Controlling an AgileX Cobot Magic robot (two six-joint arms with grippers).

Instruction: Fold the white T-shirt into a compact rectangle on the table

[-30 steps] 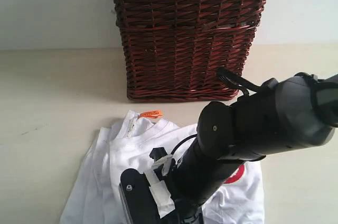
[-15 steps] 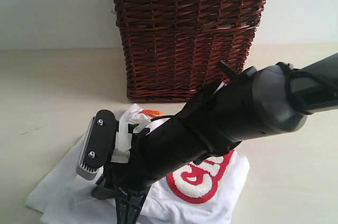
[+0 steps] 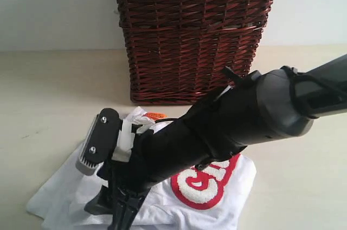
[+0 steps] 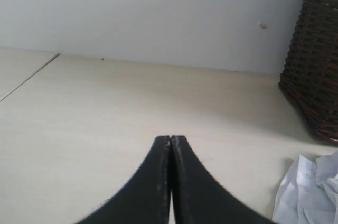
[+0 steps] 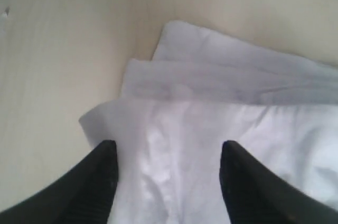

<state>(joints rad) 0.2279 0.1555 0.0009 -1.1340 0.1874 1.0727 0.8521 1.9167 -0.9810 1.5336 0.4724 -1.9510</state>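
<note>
My left gripper [image 4: 170, 142] hangs pressed together over bare table [image 4: 95, 102], holding nothing. The shirt [image 3: 59, 197] lies part-folded in front of the basket [image 3: 190, 40]. I'd lift my right gripper [image 5: 168, 152] straight up so the layers lie undisturbed. Its jaws are spread above the folded edge, pinching nothing.
</note>
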